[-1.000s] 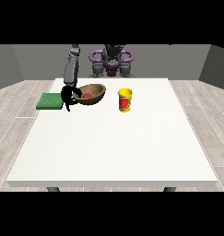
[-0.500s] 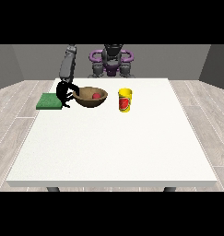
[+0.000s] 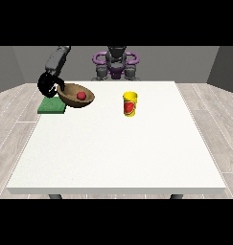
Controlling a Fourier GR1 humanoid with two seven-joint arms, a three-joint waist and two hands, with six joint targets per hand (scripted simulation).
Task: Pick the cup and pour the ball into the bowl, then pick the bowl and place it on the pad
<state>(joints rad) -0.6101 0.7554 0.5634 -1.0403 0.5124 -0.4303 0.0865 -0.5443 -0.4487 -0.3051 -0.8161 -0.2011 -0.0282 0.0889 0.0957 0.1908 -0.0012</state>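
A brown wooden bowl (image 3: 75, 96) with a red ball (image 3: 81, 95) inside it hangs tilted just above the table, partly over the right end of the green pad (image 3: 50, 106). The black hand at the view's left (image 3: 49, 84) is shut on the bowl's left rim. A yellow cup (image 3: 130, 104) with a red label stands upright on the table to the right of the bowl. No other hand shows in the view.
The white table (image 3: 118, 148) stretches wide towards the camera. The green pad lies at the table's far left edge. The robot's torso (image 3: 116, 64) stands behind the far edge.
The hand at the view's left has lifted the bowl with the ball and carried it leftward and up, over the pad's edge. The cup has not moved.
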